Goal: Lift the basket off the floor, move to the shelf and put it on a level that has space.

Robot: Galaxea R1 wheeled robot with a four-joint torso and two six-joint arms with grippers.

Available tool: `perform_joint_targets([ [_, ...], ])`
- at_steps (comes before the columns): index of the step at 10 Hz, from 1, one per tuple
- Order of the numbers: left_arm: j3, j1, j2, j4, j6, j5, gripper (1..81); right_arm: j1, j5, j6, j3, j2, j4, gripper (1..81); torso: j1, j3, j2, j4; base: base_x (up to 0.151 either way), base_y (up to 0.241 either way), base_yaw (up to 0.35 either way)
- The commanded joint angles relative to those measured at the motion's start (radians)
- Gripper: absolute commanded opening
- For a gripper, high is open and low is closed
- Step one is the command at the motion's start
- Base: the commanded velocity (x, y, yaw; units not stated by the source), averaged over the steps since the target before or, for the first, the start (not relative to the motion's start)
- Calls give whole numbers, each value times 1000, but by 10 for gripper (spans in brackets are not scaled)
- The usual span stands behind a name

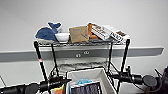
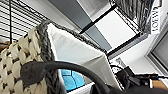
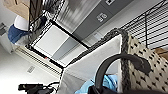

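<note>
The basket (image 1: pixel 86 74), beige wicker with a white lining, hangs low in the head view in front of the shelf (image 1: pixel 40 60). Inside it lie a blue item and a dark patterned one. My left gripper (image 1: pixel 66 81) is at its left side and my right gripper (image 1: pixel 111 75) at its right side. In the left wrist view the basket (image 2: pixel 70 47) shows close up, its dark handle (image 2: pixel 75 67) arching toward the camera. The right wrist view shows the basket (image 3: pixel 95 62) and its other handle (image 3: pixel 117 58) likewise. Just behind the basket's rim lies the level (image 1: pixel 82 65), a bare wire grid. The floor is hidden.
The top tier holds a blue whale toy (image 1: pixel 47 32), a white bowl (image 1: pixel 62 37), a brown cardboard box (image 1: pixel 78 33) and several packages (image 1: pixel 110 32). A white wall with a grey rail (image 1: pixel 145 52) and sockets stands behind the rack.
</note>
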Motion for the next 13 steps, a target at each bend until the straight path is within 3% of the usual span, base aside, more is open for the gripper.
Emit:
perform_joint_targets([
  [1, -60, -212, 43, 10, -29, -23, 10, 198, 16, 26, -67, 41, 22, 10, 0, 0, 0, 0, 0, 0, 0],
  [9, -331, -375, 210, 5, -93, 122, 10, 299, -15, 70, -305, 193, 22, 10, 0, 0, 0, 0, 0, 0, 0],
  [13, -512, -387, 313, 21, -90, 124, 10, 317, -44, 69, -476, 292, 2, 10, 0, 0, 1, 0, 0, 0, 0],
])
